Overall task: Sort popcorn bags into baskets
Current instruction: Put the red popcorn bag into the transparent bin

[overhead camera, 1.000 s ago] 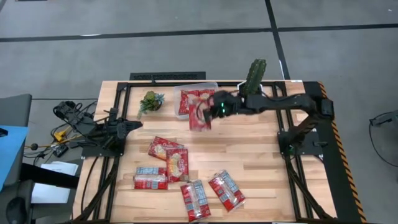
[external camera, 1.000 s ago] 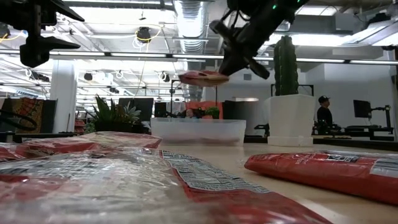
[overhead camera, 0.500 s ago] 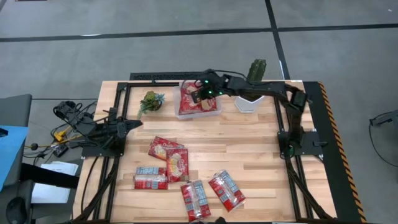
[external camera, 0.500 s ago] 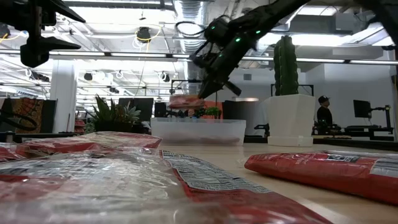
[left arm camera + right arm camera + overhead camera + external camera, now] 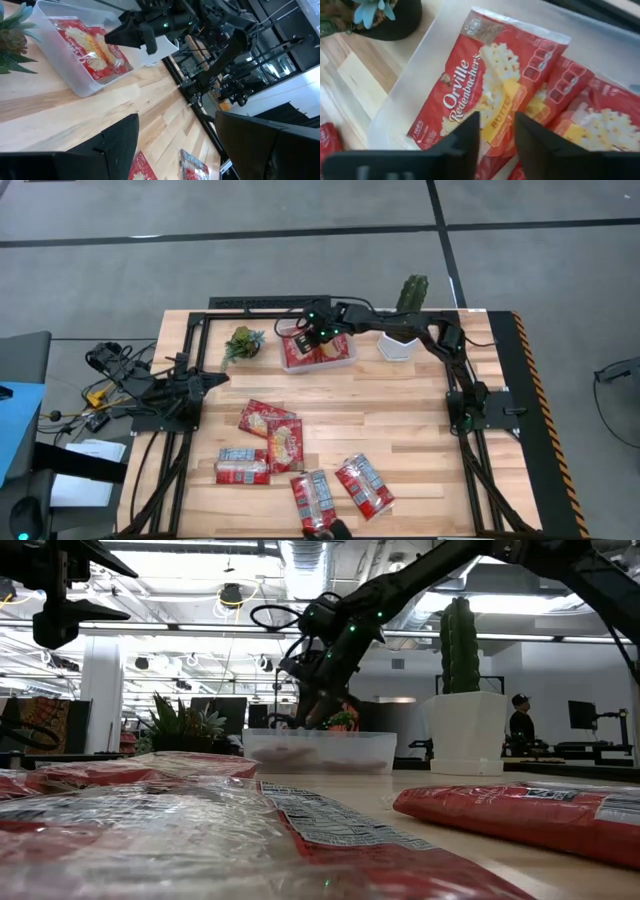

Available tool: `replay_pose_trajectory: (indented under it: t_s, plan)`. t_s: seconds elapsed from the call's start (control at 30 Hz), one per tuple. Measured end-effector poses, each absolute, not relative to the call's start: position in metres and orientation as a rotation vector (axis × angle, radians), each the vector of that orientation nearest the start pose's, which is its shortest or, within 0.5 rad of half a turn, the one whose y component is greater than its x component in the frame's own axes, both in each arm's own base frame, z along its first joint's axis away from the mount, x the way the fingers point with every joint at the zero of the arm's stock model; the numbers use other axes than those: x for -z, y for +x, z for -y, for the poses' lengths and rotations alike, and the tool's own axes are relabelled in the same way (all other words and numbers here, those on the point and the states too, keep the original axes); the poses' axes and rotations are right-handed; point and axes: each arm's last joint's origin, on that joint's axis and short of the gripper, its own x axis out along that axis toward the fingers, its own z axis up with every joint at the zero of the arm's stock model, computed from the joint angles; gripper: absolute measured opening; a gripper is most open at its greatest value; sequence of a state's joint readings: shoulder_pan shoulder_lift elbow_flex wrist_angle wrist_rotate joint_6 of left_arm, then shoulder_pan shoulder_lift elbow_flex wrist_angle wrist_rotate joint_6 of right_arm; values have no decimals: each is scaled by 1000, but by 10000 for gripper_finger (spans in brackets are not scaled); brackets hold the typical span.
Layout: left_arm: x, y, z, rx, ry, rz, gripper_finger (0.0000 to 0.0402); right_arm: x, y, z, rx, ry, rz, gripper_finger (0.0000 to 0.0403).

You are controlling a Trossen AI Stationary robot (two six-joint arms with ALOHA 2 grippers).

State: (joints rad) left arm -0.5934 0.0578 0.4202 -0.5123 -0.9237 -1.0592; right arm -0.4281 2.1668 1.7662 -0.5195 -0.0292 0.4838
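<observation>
My right gripper [image 5: 312, 335] hangs over the clear plastic tub [image 5: 345, 360] at the table's far edge and reaches down into it in the low view [image 5: 305, 720]. Its fingers are open [image 5: 497, 120] just above a red popcorn bag with a cream-yellow picture [image 5: 485, 95]. That bag lies flat in the tub on other red bags [image 5: 580, 120]. Several more red bags lie flat on the table's near half [image 5: 268, 420] [image 5: 365, 485]. My left gripper [image 5: 215, 380] waits open at the table's left side.
A white pot with a tall cactus [image 5: 402, 340] stands just right of the tub. A small succulent in a dark pot [image 5: 243, 342] stands just left of it. Bare wood lies between the tub and the loose bags. A person stands far off in the room [image 5: 520, 725].
My right gripper has gone from above the table's middle toward the far edge and the left, then down into the tub. The red bag it carried level has gone with it and now lies in the tub on the other bags.
</observation>
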Motion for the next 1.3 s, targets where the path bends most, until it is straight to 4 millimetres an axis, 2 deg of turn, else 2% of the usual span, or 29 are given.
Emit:
replay_pose_trajectory:
  t_s: [0.13,0.23,0.33,0.43,0.57,0.7,0.77,0.83,0.97,1.1,1.3]
  plan:
    - [-249,53,8,-351,-946,75,249,-229,422,195,569,625,-864,208]
    - [-249,53,8,-340,-947,68,249,-273,401,179,514,561,-914,234]
    - [-249,53,9,-331,-936,60,249,-302,378,142,449,508,-1027,242]
    - [-249,53,9,-332,-932,60,249,-318,360,93,380,482,-1125,241]
    - [-249,53,9,-332,-926,59,249,-334,332,21,339,501,-1133,234]
    - [-249,53,9,-332,-924,59,249,-322,304,-50,373,551,-1150,229]
    - [-249,53,9,-331,-924,58,249,-312,289,-79,408,585,-1148,229]
    - [-249,53,9,-325,-928,55,249,-297,277,-105,440,625,-1163,230]
    - [-249,54,10,-303,-954,44,249,-260,266,-151,478,682,-1193,233]
    - [-249,54,10,-288,-973,36,249,-229,266,-180,531,666,-1208,231]
    - [-249,54,11,-275,-980,28,249,-196,276,-203,526,654,-1228,229]
